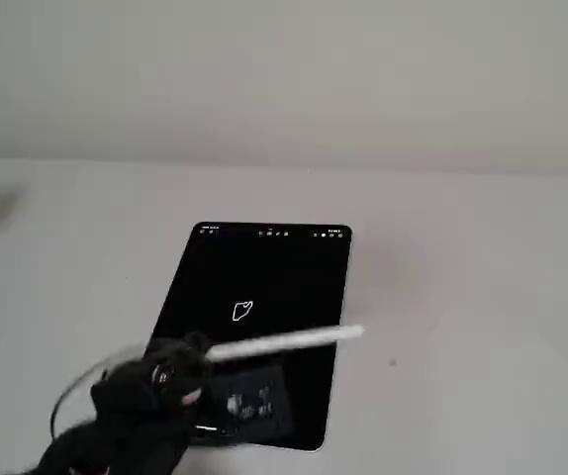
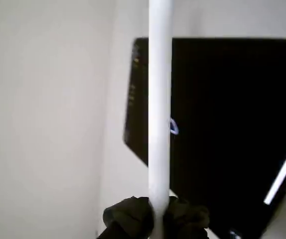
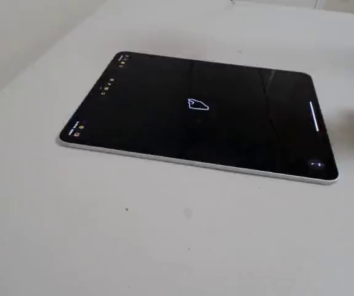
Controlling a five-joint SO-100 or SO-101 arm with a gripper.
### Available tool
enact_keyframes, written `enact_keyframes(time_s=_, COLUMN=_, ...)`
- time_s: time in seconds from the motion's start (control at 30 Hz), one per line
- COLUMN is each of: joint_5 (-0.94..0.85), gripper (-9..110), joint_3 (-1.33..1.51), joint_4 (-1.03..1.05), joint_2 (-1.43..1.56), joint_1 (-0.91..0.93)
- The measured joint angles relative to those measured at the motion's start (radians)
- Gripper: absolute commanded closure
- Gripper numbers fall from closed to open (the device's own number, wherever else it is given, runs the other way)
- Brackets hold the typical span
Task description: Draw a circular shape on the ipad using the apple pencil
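The ipad [image 1: 264, 297] lies flat on the pale surface [image 1: 462, 297], screen up and black. In a fixed view its short side with the tiny icons is the far one; in a fixed view [image 3: 195, 117] from low at the side, that icon edge is at the left.

The circular shape [image 1: 243, 312] is a small white closed outline, lopsided rather than round, near the middle of the screen. It also shows in a fixed view [image 3: 198, 104] and, partly hidden behind the pencil, in the wrist view [image 2: 174, 127].

The black claw [image 1: 190, 358] enters from the near left, over the near left part of the ipad, and is clamped on one end of the pencil [image 1: 284, 342]. The pencil runs from the claw out to the right across the screen, just near of the shape, with its free end at or just past the ipad's right edge. Whether it touches the glass cannot be told.

In the wrist view the pencil [image 2: 160, 109] is a blurred white bar rising from the claw [image 2: 158, 219] at the bottom edge, crossing the ipad's [image 2: 232, 99] icon side.
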Motion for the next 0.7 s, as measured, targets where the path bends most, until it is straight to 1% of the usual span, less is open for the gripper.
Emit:
enact_keyframes(time_s=0.1, joint_5=0.037, gripper=102, joint_3=0.048, joint_4=0.074, joint_2=0.075, joint_1=-0.011)
enact_keyframes(time_s=0.23, joint_5=0.080, gripper=102, joint_3=0.110, joint_4=0.112, joint_2=0.103, joint_1=0.008)
enact_keyframes(time_s=0.43, joint_5=0.098, gripper=101, joint_3=0.199, joint_4=0.110, joint_2=0.115, joint_1=0.026)
enact_keyframes(time_s=0.5, joint_5=0.095, gripper=101, joint_3=0.268, joint_4=0.110, joint_2=0.107, joint_1=0.029)
enact_keyframes(time_s=0.7, joint_5=0.057, gripper=101, joint_3=0.413, joint_4=0.091, joint_2=0.104, joint_1=0.031)
